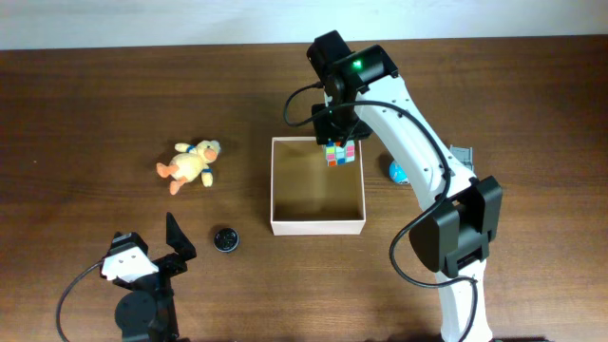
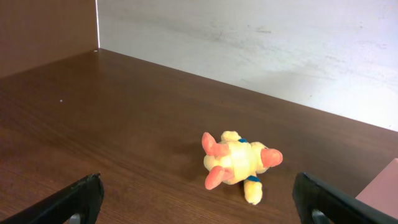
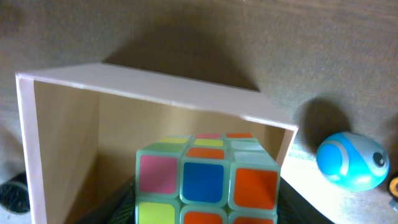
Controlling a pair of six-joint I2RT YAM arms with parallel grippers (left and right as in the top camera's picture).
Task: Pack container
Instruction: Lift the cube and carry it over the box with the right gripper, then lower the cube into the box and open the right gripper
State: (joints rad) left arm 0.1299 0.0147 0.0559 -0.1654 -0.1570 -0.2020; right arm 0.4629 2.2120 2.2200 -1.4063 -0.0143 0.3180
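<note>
The left pincer (image 1: 150,247) is sitting wide open at the near-left of the table (image 1: 76,114). A plush duck (image 1: 190,163) is lying left of the container (image 1: 317,226), which is resting mid-table. The right pincer (image 1: 339,142) is gripping a puzzle cube (image 1: 339,154) over the container's far-right corner, with a blue ball (image 1: 397,172) lying just to the right.

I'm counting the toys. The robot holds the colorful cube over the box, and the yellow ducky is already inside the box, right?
Not quite. The right gripper holds the cube over the container, but the ducky lies on the table left of it, outside, as the overhead view shows.
</note>
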